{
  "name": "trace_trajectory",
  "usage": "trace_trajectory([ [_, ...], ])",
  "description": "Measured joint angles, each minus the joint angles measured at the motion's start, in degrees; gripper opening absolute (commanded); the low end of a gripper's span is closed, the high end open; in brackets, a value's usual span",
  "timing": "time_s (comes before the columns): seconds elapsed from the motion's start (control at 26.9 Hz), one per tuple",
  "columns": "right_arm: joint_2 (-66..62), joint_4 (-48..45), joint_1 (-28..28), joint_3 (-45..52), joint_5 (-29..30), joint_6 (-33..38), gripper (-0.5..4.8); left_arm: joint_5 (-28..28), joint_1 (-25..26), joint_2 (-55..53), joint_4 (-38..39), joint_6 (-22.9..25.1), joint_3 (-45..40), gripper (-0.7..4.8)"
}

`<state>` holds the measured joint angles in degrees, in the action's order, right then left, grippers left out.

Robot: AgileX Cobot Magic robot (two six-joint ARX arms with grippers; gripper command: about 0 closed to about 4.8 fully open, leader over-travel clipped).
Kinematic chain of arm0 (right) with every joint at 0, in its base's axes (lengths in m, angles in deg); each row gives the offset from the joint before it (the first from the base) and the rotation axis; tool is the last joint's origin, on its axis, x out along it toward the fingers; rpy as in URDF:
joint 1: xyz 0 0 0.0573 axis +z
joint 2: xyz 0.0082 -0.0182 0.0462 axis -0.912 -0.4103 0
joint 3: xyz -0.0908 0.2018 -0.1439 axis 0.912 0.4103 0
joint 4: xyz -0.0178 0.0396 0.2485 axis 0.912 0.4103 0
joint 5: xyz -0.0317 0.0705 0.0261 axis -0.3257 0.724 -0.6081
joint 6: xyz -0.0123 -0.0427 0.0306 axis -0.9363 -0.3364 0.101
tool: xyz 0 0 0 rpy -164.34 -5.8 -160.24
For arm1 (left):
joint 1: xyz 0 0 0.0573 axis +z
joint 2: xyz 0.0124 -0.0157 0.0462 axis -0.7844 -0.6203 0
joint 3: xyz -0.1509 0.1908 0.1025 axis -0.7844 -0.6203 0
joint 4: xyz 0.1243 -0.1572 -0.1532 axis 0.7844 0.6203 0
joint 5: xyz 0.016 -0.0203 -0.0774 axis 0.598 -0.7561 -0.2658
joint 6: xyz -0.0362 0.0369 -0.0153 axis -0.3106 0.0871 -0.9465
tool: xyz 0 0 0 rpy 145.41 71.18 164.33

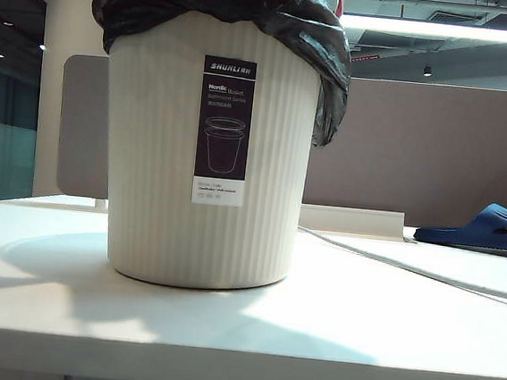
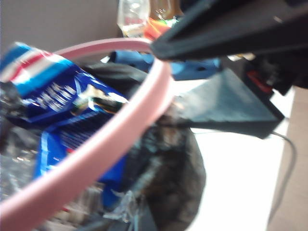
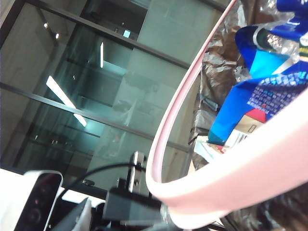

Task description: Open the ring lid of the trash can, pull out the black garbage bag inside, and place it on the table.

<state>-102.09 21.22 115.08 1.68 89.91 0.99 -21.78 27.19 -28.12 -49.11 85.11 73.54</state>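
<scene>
Two grippers worked above the trash can [image 1: 208, 150] on the table [image 1: 222, 331]: the left gripper [image 2: 166, 53] pinched the ring lid [image 2: 96, 149]; the right, seemingly unclosed, hid offscreen above the black garbage bag [image 1: 253, 10].

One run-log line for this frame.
left hand shut on ring lid | right hand not visible | black garbage bag in trash can

- Exterior cam sits low at table [image 1: 222, 331] height, looking straight at the trash can [image 1: 207, 159], pretty close.
- Left wrist cam hovers right above the ring lid [image 2: 96, 149], looking down inside.
- Right wrist cam hugs the same ring, tilted up toward windows.
</scene>
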Motion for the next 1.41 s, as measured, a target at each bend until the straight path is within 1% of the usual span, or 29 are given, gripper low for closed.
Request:
trace_trajectory([
  [0.15, 0.0, -0.7, 0.0, 0.0, 0.2, 0.0, 2.43, 3.0, -0.1, -1.5, -3.3, 0.0, 0.0, -0.06],
  [0.33, 0.0, -1.6, -0.1, 0.0, 1.4, 0.0, 2.43, 3.7, -0.1, -3.3, -5.5, 0.0, 0.0, -0.06],
  [0.45, 0.0, -1.7, -0.1, 0.0, 1.6, 0.0, 2.43, 6.0, -0.1, -3.3, -8.5, -0.2, 0.0, -0.06],
  [0.63, 0.0, -1.9, -0.1, 0.0, 1.6, 0.0, 2.43, 6.8, -0.1, -3.4, -12.2, -0.4, 0.0, -0.06],
  [0.71, 0.0, -1.9, -0.1, 0.0, 1.9, -1.2, 2.43, 7.3, -0.1, -3.5, -13.5, -0.4, 0.0, -0.06],
  [0.78, 0.0, -1.9, -0.1, 0.0, 2.5, -4.8, 2.43, 8.4, -0.1, -3.5, -14.8, -0.4, 0.1, -0.07],
  [0.82, 0.0, -1.9, -0.1, 0.0, 3.0, -8.4, 2.43, 9.5, -0.1, -3.5, -14.9, -0.7, 0.4, -0.07],
  [0.93, 0.0, -1.9, -0.1, 0.0, 3.4, -13.3, 2.43, 9.9, 0.0, -4.7, -15.1, -1.4, 2.4, -0.06],
  [1.04, 0.0, -1.6, -0.1, 0.0, 4.3, -20.7, 2.43, 9.9, 0.0, -7.2, -15.0, -1.5, 5.5, -0.06],
  [1.08, 0.0, -1.4, -0.2, 0.0, 4.7, -22.0, 2.43, 9.9, 0.0, -7.6, -14.9, -1.5, 5.9, -0.06],
  [1.19, 0.0, 1.0, -1.3, 0.0, 5.9, -27.8, 2.43, 9.9, 0.0, -9.4, -14.8, -1.5, 8.0, -0.06],
  [1.3, 0.0, 2.9, -2.6, 0.0, 6.1, -29.7, 2.43, 9.9, 1.2, -10.5, -14.6, -1.5, 10.6, -0.06],
  [1.41, 0.0, 3.0, -4.1, 0.0, 7.2, -31.0, 2.43, 9.6, 3.8, -12.8, -14.2, -1.5, 15.1, -0.06],
])
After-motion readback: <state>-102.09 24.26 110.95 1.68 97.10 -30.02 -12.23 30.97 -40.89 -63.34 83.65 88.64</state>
